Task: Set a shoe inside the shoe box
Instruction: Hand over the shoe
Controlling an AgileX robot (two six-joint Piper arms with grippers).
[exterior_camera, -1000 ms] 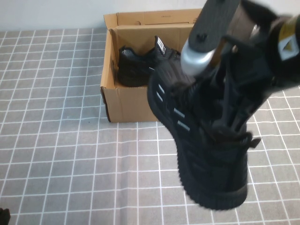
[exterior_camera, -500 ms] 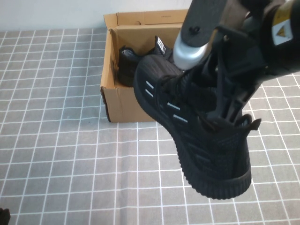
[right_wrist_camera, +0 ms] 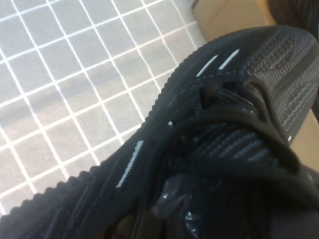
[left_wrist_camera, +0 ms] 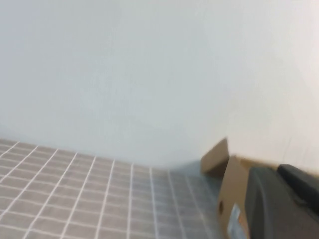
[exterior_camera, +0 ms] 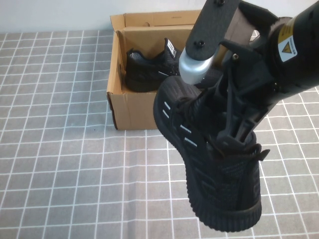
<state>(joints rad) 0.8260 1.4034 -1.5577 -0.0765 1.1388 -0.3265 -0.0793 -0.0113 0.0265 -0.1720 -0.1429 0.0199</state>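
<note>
Count: 2 black sneakers total. One shoe (exterior_camera: 214, 169) is up in the air, held by the right gripper (exterior_camera: 234, 134) in front of the box; second sneaker (exterior_camera: 149, 69) sits inside the box. 1 shoe box (exterior_camera: 130, 107), brown cardboard, lid flap open. 1 robot arm visible in high view, the right one. Left gripper: visible only in left wrist view.

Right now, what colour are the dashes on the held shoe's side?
White, on the black shoe in the right gripper; high view.
</note>
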